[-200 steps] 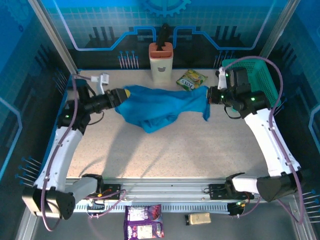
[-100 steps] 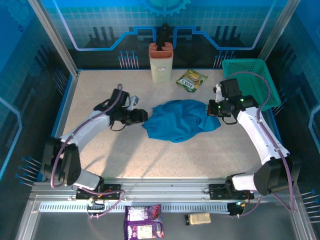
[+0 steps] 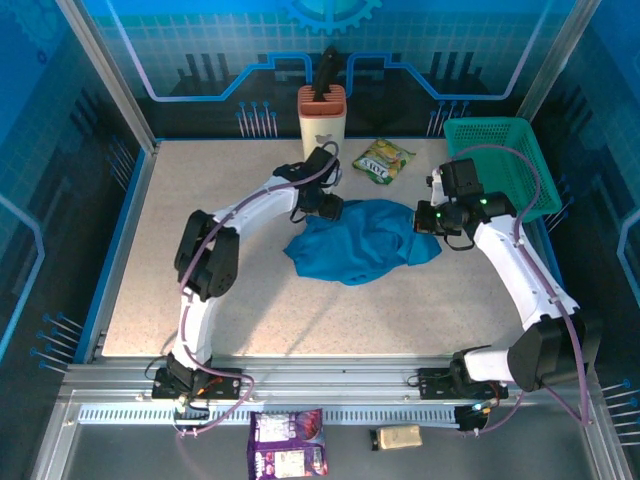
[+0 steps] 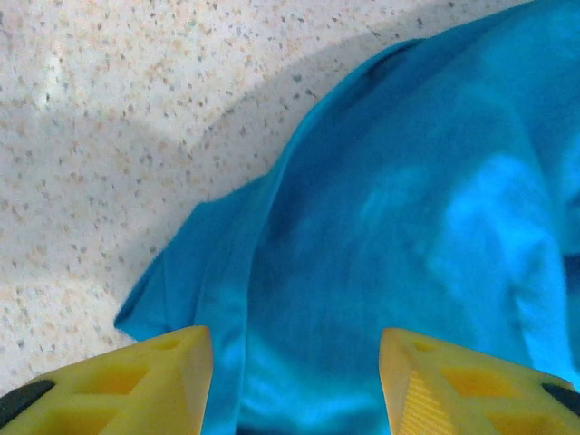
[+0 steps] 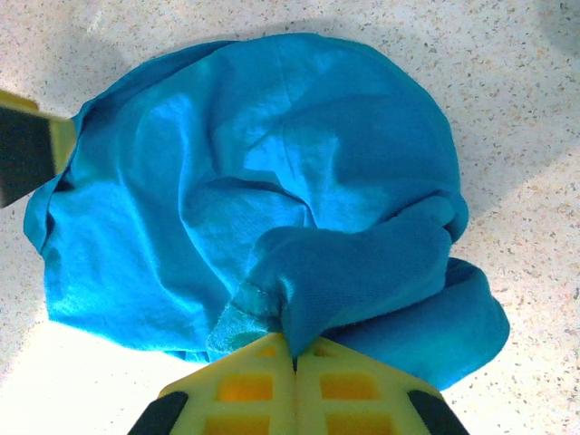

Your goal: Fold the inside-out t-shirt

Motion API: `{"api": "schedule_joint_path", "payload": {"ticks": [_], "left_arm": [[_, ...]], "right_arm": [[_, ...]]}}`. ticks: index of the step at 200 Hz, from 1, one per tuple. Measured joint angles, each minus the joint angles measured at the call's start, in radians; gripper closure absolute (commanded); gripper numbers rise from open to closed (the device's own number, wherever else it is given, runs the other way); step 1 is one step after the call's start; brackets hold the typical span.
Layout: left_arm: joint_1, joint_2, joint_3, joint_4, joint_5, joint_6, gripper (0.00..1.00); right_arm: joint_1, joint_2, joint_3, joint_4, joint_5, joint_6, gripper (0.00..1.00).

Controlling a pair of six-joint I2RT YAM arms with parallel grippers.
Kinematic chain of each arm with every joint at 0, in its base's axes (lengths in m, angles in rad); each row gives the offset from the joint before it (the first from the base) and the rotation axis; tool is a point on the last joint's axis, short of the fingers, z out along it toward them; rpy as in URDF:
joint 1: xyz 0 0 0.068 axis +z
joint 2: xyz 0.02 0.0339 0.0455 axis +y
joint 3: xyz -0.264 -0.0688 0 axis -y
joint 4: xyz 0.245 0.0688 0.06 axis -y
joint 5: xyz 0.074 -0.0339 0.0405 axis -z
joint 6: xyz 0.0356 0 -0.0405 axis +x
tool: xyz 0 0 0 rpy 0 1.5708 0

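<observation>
- The blue t-shirt [image 3: 362,240] lies in a crumpled heap on the speckled table [image 3: 180,190], a bit toward the far side and the right.
- The right gripper [image 3: 422,218] is at the shirt's right edge. In the right wrist view its yellow fingers [image 5: 245,390] are pressed together, pinching a bunched fold of the shirt [image 5: 245,199].
- The left gripper [image 3: 333,208] is at the shirt's far left edge, with its arm bent around from the left.
- In the left wrist view the two yellow fingers [image 4: 136,376] stand apart. The blue cloth [image 4: 399,227] shows in the gap between them and nothing is pinched.
- A teal mesh basket [image 3: 500,150] sits in the far right corner.
- A yellow-green snack packet [image 3: 383,160] lies near the back, apart from the shirt. Its writing can't be made out.
- A beige holder with an orange top [image 3: 322,125] stands at the back, with something dark poking out.
- A purple packet [image 3: 287,443] lies in front of the rail. Its print is too blurry to read.
</observation>
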Motion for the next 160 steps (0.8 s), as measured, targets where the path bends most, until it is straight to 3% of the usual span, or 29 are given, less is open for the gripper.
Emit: {"api": "schedule_joint_path", "payload": {"ticks": [25,62,107,134,160], "left_arm": [[-0.004,0.085,0.092,-0.056,-0.056,0.043,0.54],[0.002,0.151,0.135,-0.105,-0.129,0.098,0.7],[0.03,0.162,0.135,-0.12,-0.125,0.115,1.0],[0.063,0.12,0.085,-0.101,-0.086,0.102,1.0],[0.134,-0.034,-0.016,-0.073,0.026,0.05,1.0]], "right_arm": [[0.0,-0.017,0.0,0.0,0.001,0.0,1.0],[0.0,-0.034,0.0,-0.002,0.005,0.0,1.0],[0.0,-0.035,0.0,-0.008,0.008,0.0,1.0],[0.0,-0.036,0.002,-0.01,0.026,0.0,1.0],[-0.011,-0.041,0.036,-0.027,0.047,-0.004,1.0]]}}
